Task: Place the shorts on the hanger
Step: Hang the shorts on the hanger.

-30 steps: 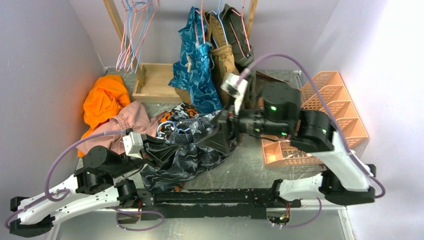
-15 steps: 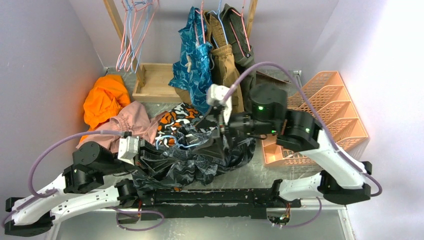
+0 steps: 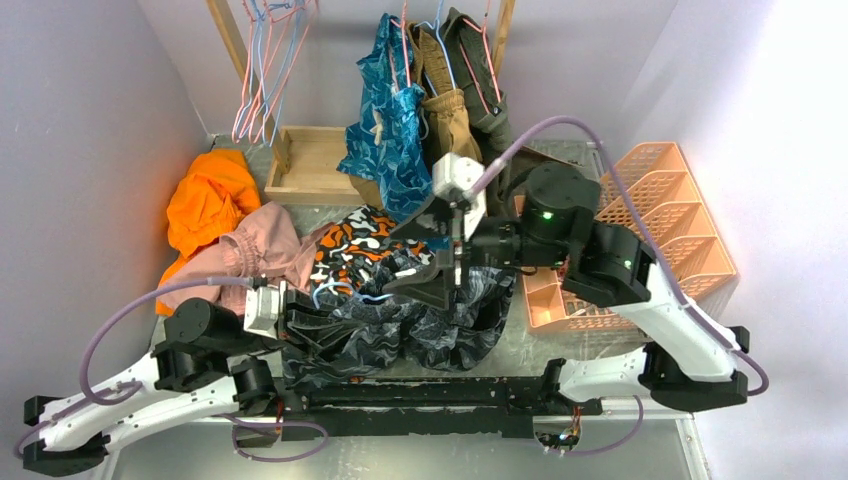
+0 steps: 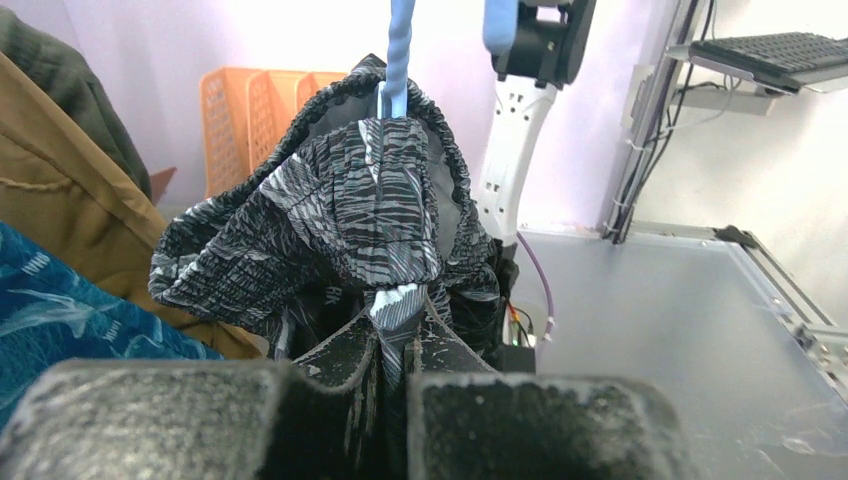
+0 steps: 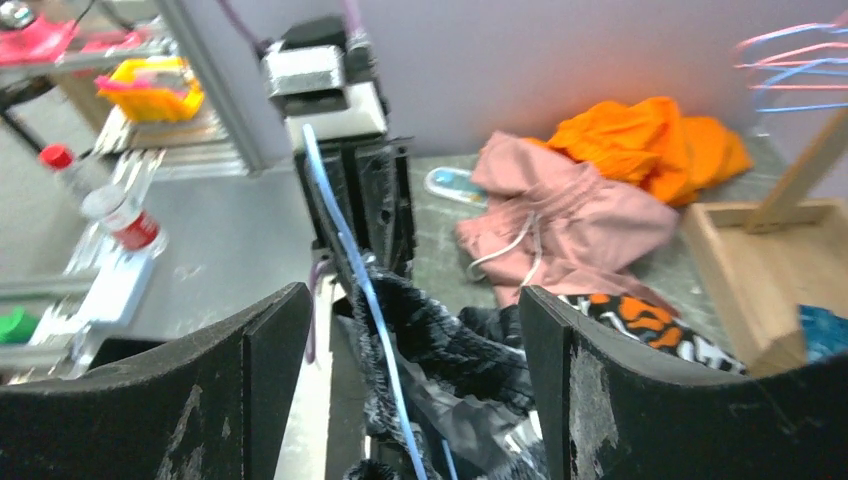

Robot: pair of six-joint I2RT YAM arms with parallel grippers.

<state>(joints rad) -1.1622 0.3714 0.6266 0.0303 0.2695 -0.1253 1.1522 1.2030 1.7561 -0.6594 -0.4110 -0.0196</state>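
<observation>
At the bottom of the frame the left tool (image 4: pixel 392 352) is pinching the dark charcoal leaf-print fabric shorts (image 4: pixel 340 210), below the thin light-blue wire hanger (image 4: pixel 397 45); the right tool (image 5: pixel 412 300) is standing wide around both

A: Could you see the whole hanger (image 4: pixel 398 50) from the left wrist?
B: No. The top edge cut it off, and the shorts (image 4: pixel 330 210) swallowed its lower part.
A: And from the right wrist?
B: Blurred; it ran off the bottom edge among the folds.
</observation>
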